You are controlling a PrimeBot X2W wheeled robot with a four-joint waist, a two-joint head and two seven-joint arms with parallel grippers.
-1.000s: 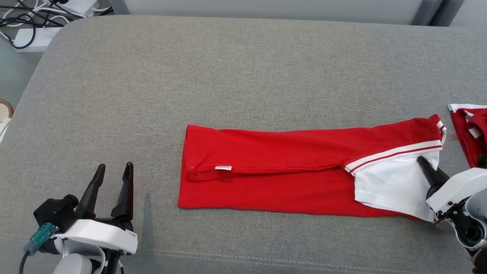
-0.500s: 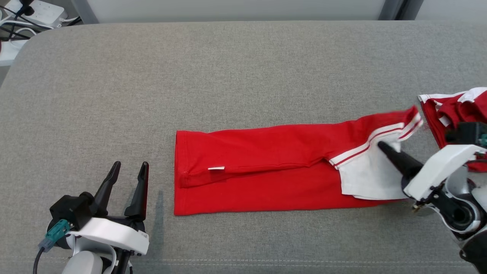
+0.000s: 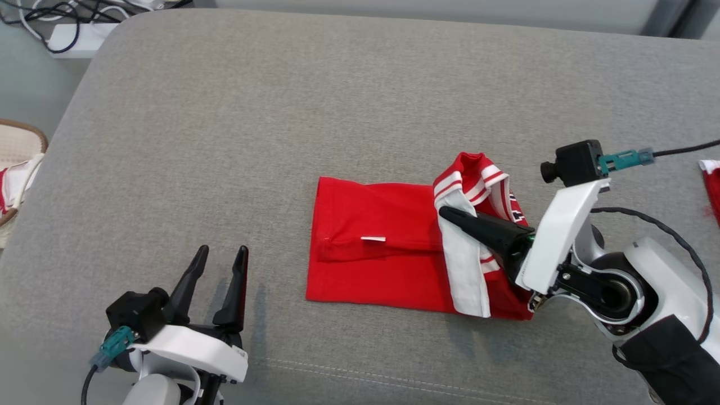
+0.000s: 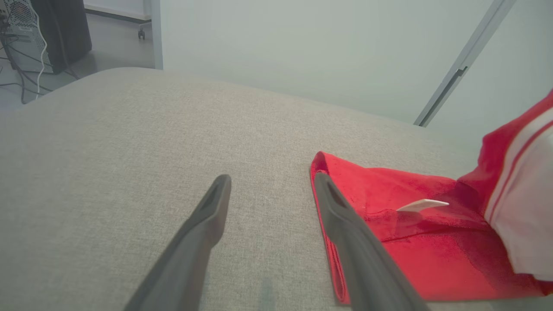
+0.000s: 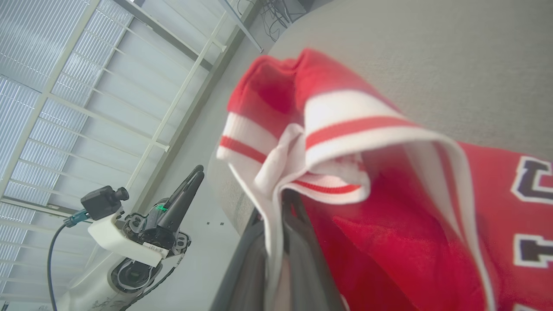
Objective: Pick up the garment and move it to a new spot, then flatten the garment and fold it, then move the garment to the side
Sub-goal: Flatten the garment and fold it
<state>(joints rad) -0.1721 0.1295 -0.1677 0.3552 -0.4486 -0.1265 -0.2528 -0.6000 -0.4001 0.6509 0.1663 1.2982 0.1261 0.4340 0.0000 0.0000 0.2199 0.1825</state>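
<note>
At the far left edge of the head view a woven basket (image 3: pixel 19 143) sits beside the desk (image 3: pixel 337 101), with a red-and-white cloth (image 3: pixel 12 183) in it. A white power strip (image 3: pixel 73 39) with dark cables lies on the floor past the desk's upper left corner.

The left gripper (image 3: pixel 223 251) hovers low over the grey desk fabric at the lower left. Its fingers (image 3: pixel 190 278) are spread wide and hold nothing. In the left wrist view one finger overlaps the near left edge of the garment (image 4: pixel 410 250); whether it touches cannot be told.

The red garment (image 3: pixel 377 270) lies near the middle of the desk, folded into a narrow band, with a small white label (image 3: pixel 373 239) on its upper fold.

The right gripper (image 3: pixel 444 212) reaches in from the right. Its fingers (image 3: pixel 484 230) are closed tight on the striped white-and-red end of the garment, which is lifted and doubled back leftward over the red band. This raised flap hides the cloth beneath it, and the right wrist hides the garment's lower right corner. In the right wrist view dark lettering (image 5: pixel 531 216) shows on the red cloth.

A second red garment (image 3: pixel 711 188) shows at the far right edge, well apart.
</note>
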